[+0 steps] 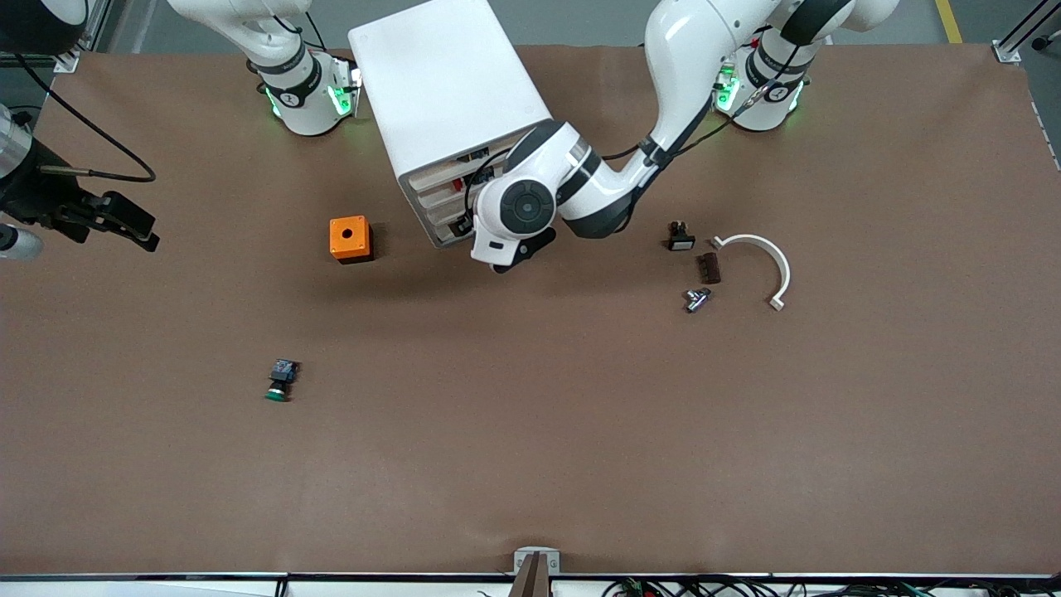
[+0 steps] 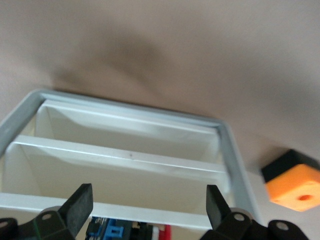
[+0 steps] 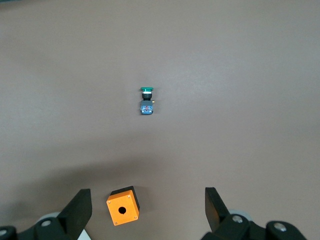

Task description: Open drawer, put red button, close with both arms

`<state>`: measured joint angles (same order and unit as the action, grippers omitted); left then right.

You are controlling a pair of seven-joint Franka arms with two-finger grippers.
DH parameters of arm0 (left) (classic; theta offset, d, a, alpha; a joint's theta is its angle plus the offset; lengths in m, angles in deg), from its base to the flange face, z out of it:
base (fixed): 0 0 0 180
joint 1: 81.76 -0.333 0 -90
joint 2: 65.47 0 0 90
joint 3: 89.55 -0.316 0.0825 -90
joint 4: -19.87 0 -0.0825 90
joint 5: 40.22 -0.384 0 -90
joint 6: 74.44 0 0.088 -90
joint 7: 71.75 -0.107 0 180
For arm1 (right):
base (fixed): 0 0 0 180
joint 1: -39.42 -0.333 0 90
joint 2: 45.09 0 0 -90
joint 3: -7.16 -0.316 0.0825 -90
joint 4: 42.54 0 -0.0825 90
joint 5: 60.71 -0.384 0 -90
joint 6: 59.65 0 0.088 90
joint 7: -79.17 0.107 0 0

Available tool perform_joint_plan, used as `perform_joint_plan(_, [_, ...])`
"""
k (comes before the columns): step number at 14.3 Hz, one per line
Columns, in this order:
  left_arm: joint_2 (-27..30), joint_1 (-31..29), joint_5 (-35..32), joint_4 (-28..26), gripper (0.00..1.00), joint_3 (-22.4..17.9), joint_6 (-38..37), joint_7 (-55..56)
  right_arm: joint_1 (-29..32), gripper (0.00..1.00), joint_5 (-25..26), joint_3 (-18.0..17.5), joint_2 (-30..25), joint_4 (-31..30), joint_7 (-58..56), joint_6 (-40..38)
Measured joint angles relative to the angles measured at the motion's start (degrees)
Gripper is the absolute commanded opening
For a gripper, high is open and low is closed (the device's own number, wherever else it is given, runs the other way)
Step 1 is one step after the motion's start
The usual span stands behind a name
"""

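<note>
The white cabinet [image 1: 448, 91] stands between the arm bases. My left gripper [image 1: 467, 222] is at its front, mostly hidden under the wrist. In the left wrist view my left gripper [image 2: 148, 205] is open, its fingers spanning part of the low front of the second drawer [image 2: 150, 214]. That front stands about in line with the other drawer fronts. In this drawer lies the red button [image 2: 167, 233], with a blue-and-black body and a red end. It shows as a red spot in the front view [image 1: 457, 186]. My right gripper [image 3: 147, 210] is open and empty, high over the orange box [image 3: 122, 207].
The orange box [image 1: 351, 239] sits beside the cabinet, toward the right arm's end. A green-capped button [image 1: 280, 381] lies nearer the front camera. A black part [image 1: 680, 237], a brown block [image 1: 708, 268], a metal piece [image 1: 696, 298] and a white curved bracket [image 1: 767, 261] lie toward the left arm's end.
</note>
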<state>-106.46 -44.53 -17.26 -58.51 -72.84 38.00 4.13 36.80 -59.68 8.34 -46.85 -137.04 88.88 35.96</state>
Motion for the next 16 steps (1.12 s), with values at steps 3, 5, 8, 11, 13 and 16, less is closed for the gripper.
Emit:
perform_joint_plan(3, [3.86, -4.94, -5.13, 1.67, 1.00, -0.10, -3.63, -0.02, 0.01, 1.00, -0.02, -0.02, 0.00, 0.00, -0.52, 0.01])
perform_joint_plan(5, [6.78, -8.24, -9.14, 3.44, 1.00, -0.11, -6.89, -1.06, 0.11, 1.00, -0.07, -0.02, 0.00, 0.00, -2.63, 0.02])
perform_joint_plan(8, [13.26, -13.15, -12.19, 4.52, 1.00, -0.21, -12.87, -8.08, 0.27, 1.00, -0.85, 0.01, 0.00, 0.01, -4.47, 0.02])
perform_joint_plan(11, [19.73, -20.52, -12.64, 4.55, 1.00, -0.38, -21.60, -20.07, 0.32, 1.00, -1.02, 0.01, -0.01, 0.02, -4.66, 0.03])
perform_joint_plan(13, [22.85, -25.93, -12.77, 4.48, 1.00, -0.48, -26.95, -29.64, 0.35, 1.00, -1.05, 0.01, -0.01, 0.02, -4.68, 0.03])
perform_joint_plan(16, [25.83, -31.88, -14.35, 4.35, 1.00, -0.54, -32.68, -40.65, 0.36, 1.00, -1.06, 0.01, -0.01, 0.02, -4.73, 0.03])
